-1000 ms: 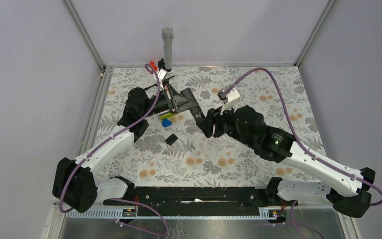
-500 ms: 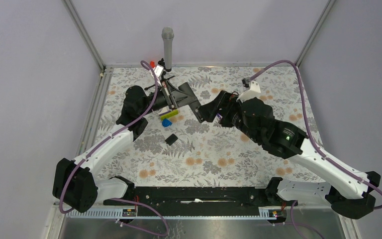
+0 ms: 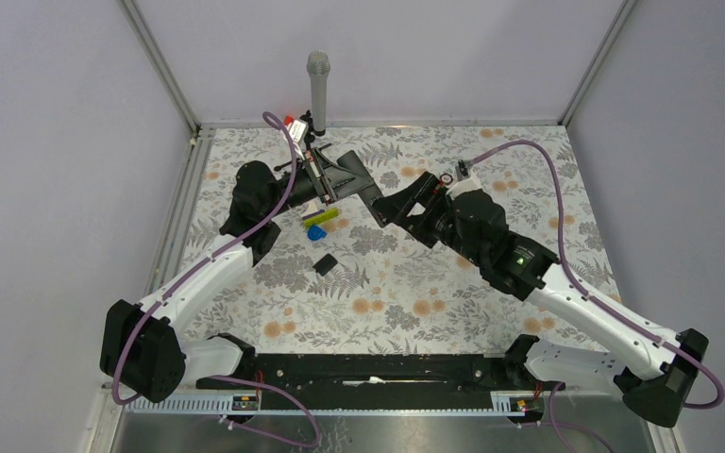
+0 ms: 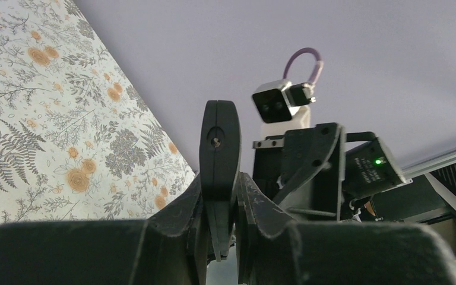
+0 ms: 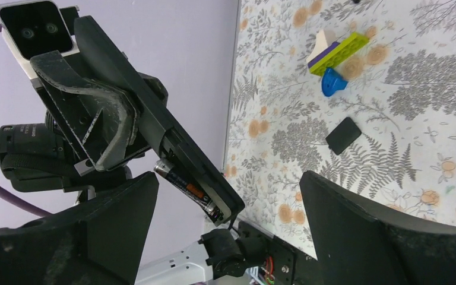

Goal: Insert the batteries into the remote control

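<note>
Left gripper [image 4: 219, 205] is clamped tight on the remote control [image 4: 218, 148], holding it off the floral table [image 3: 434, 302] around the middle, near the microphone [image 3: 317, 80]. The remote's open compartment faces the right arm, with one battery [image 5: 185, 189] seated inside. Right gripper [image 5: 228, 184] is spread wide with nothing in it, just beside the remote's free end; a small flat black piece [image 5: 343, 135], a green block [image 5: 339, 50] and a blue piece [image 5: 331, 82] lie on the table below.
</note>
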